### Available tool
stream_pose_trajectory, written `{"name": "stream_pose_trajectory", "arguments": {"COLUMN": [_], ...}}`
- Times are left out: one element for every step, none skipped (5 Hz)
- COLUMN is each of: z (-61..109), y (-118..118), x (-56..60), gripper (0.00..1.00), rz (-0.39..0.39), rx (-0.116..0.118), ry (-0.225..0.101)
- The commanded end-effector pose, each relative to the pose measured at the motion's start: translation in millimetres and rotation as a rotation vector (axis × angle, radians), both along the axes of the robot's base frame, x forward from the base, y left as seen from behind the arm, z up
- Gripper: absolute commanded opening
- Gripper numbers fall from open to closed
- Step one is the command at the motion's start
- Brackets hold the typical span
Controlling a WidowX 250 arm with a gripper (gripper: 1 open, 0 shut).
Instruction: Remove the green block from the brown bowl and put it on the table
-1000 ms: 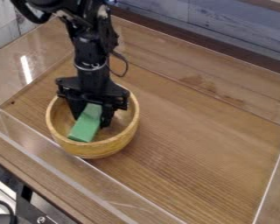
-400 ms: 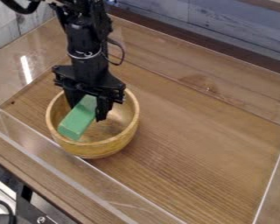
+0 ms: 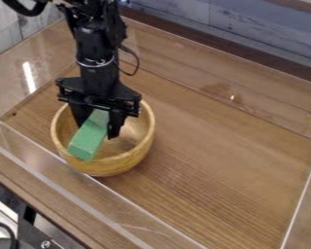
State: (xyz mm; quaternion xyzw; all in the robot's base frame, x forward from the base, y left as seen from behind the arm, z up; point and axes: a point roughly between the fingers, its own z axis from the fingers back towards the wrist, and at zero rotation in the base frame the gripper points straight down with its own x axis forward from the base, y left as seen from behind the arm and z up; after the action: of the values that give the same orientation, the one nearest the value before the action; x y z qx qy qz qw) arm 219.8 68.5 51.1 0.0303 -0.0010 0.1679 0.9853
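My pincer (image 3: pixel 98 119) points straight down over the brown bowl (image 3: pixel 104 144) and is closed on the upper end of the green block (image 3: pixel 86 139). The block hangs tilted, its lower end toward 7 o'clock, still within the rim of the bowl and, I think, just free of the bottom. The bowl stands at about 8 o'clock on the surface (image 3: pixel 224 146).

I judge the block to be light and stiff — a plain matte bar that should not slip easily. But I hold it near one end, so it can swing or turn between my fingers. A hold nearer the middle would be safer. The bare wood at 3 o'clock looks like a good place to lay it.
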Motion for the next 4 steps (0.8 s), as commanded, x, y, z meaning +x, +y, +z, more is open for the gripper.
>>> {"name": "stream_pose_trajectory", "arguments": {"z": [20.0,33.4,41.4,48.2], "y": [10,18,17,16], "x": [7.3,10.1,6.5,2.7], "gripper": [0.0,0.0,0.0,0.0], "rz": [0.004,0.006,0.008,0.009], "rx": [0.008,0.003,-0.004,-0.01], "ry": [-0.04,-0.044,-0.05,-0.054]}}
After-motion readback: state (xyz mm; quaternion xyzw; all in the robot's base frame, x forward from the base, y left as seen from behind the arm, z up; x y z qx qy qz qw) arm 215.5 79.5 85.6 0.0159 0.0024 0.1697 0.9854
